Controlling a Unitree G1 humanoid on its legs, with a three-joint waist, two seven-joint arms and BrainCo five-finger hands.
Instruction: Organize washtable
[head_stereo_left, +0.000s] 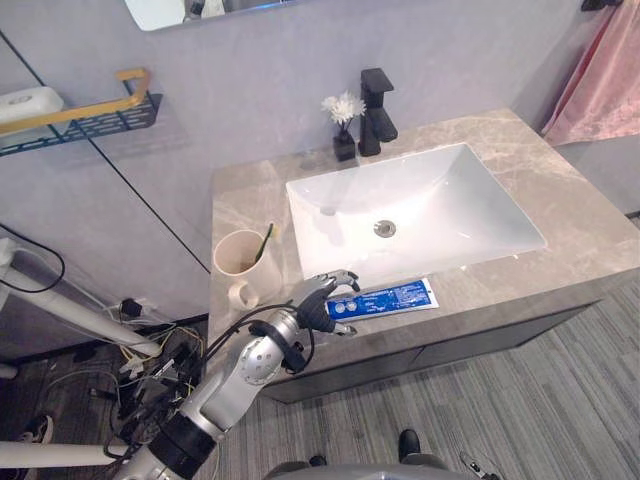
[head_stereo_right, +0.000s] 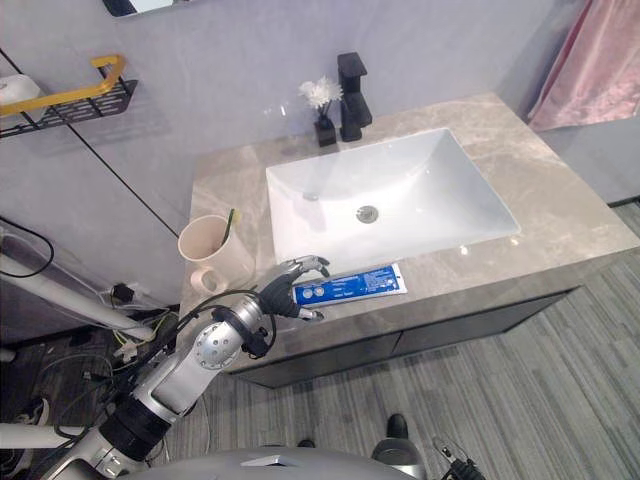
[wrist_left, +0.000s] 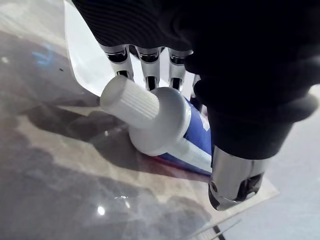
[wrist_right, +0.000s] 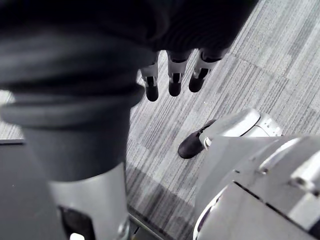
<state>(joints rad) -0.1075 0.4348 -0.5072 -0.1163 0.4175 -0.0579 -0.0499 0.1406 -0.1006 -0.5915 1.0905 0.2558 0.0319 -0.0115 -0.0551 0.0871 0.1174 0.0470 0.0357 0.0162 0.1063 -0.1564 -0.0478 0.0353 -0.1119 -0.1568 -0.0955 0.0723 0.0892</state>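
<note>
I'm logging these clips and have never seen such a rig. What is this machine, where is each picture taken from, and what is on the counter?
This is a two-legged humanoid robot with two arms and fingered hands. The two wide pictures come from a stereo camera on its head, looking down. The two close ones come from cameras on its wrists. Before it is a stone countertop with a white sink, a black faucet, a small vase of white flowers, a beige cup holding a toothbrush, and a blue toothpaste tube lying near the front edge. The left hand has its fingers curled over the tube's capped end, thumb on the other side. The right hand hangs relaxed above the floor, holding nothing.
</note>
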